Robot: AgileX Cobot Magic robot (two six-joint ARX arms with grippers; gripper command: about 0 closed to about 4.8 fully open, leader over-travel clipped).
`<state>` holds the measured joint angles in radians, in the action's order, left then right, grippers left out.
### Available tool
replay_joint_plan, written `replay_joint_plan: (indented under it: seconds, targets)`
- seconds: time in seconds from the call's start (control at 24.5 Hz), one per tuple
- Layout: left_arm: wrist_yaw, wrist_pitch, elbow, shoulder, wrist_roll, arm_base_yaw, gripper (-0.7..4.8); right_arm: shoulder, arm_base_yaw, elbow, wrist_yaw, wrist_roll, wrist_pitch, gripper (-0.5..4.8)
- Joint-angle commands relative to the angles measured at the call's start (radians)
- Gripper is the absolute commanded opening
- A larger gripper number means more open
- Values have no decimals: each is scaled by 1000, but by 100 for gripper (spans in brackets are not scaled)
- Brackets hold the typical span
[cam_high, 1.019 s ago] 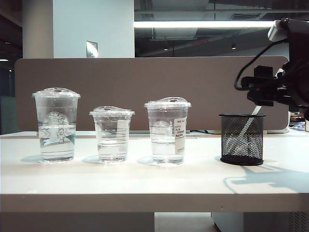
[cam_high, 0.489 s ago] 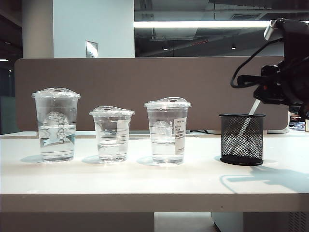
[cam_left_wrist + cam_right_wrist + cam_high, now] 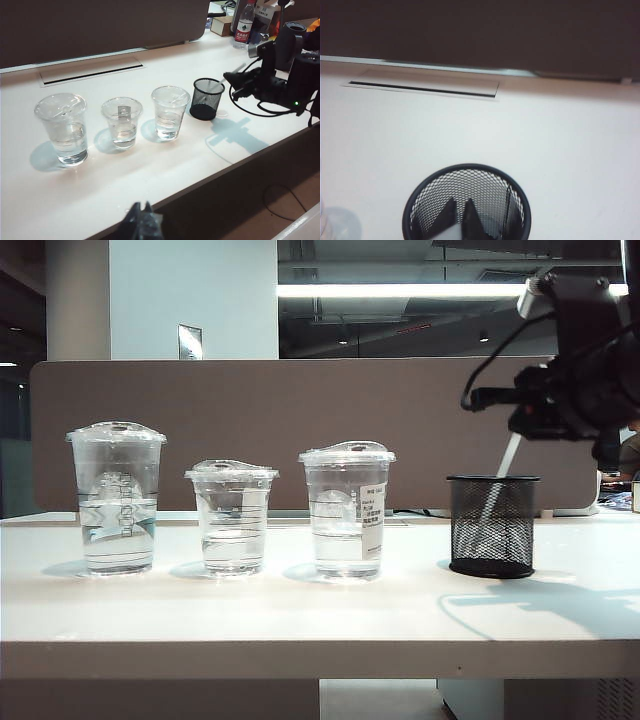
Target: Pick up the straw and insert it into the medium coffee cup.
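Note:
The straw (image 3: 510,458) is thin and white. It leans out of a black mesh holder (image 3: 490,525) at the right of the table. My right gripper (image 3: 520,427) hangs just above the holder's rim, shut on the straw's upper end. In the right wrist view its gripper (image 3: 461,205) points nearly level above the holder (image 3: 517,200), with the white straw (image 3: 445,234) pinched between the dark fingers. The medium coffee cup (image 3: 347,510) has a domed lid and a white label. It stands left of the holder, apart from it. My left gripper (image 3: 141,209) hovers shut over the table's front edge, holding nothing.
A tall clear cup (image 3: 117,500) and a short clear cup (image 3: 232,515) stand left of the labelled cup, all holding water. A brown partition (image 3: 300,400) runs behind them. A cable slot (image 3: 422,89) lies in the tabletop beyond the holder. A water bottle (image 3: 243,24) and boxes sit at the far corner.
My right gripper has closed on the straw and risen slightly, shifting left. The mesh holder has slid a little left with it. The cups have not moved.

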<state>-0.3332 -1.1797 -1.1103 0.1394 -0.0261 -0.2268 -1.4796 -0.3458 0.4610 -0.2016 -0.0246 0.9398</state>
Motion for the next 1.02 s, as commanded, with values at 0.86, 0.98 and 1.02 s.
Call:
replay_joint_plan:
  seconds: [0.86, 0.98, 1.02]
  targets:
    - [-4, 6, -1, 2, 0, 2, -4, 204, -175, 715, 262, -76, -1014, 21]
    - [-4, 6, -1, 2, 0, 2, -4, 182, -198, 715, 290, -72, -1049, 21]
    - [-4, 6, -1, 2, 0, 2, -4, 179, -205, 715, 290, -72, -1061, 21]
